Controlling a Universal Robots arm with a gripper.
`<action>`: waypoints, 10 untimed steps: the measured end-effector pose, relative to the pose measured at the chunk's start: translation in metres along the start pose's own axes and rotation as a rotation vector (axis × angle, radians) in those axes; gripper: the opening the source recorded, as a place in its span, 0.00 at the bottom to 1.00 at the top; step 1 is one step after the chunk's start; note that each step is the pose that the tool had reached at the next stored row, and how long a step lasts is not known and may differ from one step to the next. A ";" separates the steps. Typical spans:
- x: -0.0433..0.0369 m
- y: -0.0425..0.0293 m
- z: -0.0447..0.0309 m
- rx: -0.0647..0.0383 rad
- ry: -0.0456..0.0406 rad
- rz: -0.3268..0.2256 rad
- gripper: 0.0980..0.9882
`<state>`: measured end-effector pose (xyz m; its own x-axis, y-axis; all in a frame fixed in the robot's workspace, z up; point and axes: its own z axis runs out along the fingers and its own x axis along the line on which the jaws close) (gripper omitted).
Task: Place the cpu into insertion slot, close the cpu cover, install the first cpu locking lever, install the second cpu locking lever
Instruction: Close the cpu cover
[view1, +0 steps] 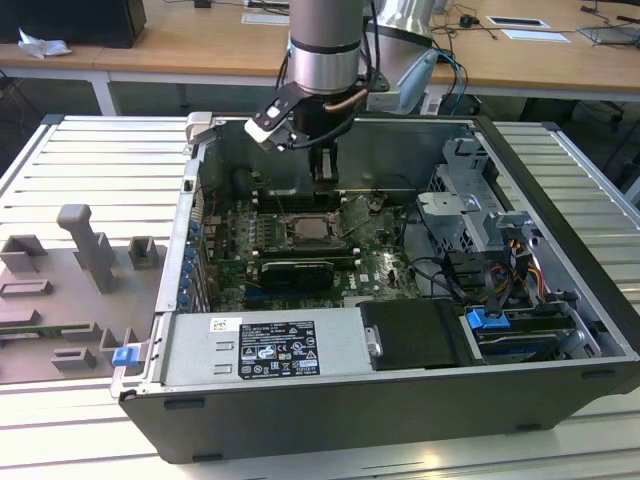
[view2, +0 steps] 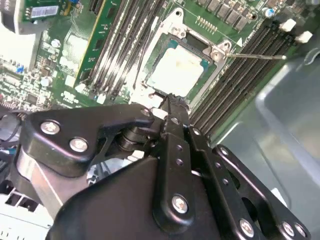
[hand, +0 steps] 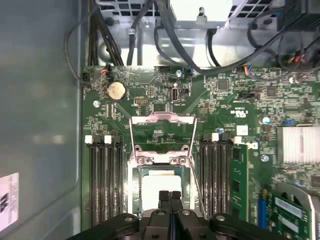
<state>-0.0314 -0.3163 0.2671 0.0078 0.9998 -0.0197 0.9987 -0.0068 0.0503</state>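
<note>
1. Reaching down into the open computer case (view1: 330, 410).
2. With jaws pressed fully together, gripping nothing.
3. Poised right over the cpu (hand: 152, 184), lying flat in the insertion slot (view2: 172, 22); touching or not, impossible to tell.
4. With the cpu cover (hand: 162, 118) swung open on its hinge, green board visible through its window.
5. With a thin metal lever (view2: 255, 56) jutting from the slot's corner across the memory slots (view2: 250, 75).
</note>
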 end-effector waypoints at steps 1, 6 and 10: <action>0.0000 0.0019 0.0001 0.000 0.0002 0.000 0.01; 0.0004 0.0455 0.0033 0.012 0.0001 -0.002 0.01; 0.0015 0.0570 0.0068 0.012 0.0016 -0.033 0.01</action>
<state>0.0259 -0.3154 0.2631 -0.0247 0.9995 -0.0195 0.9990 0.0255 0.0379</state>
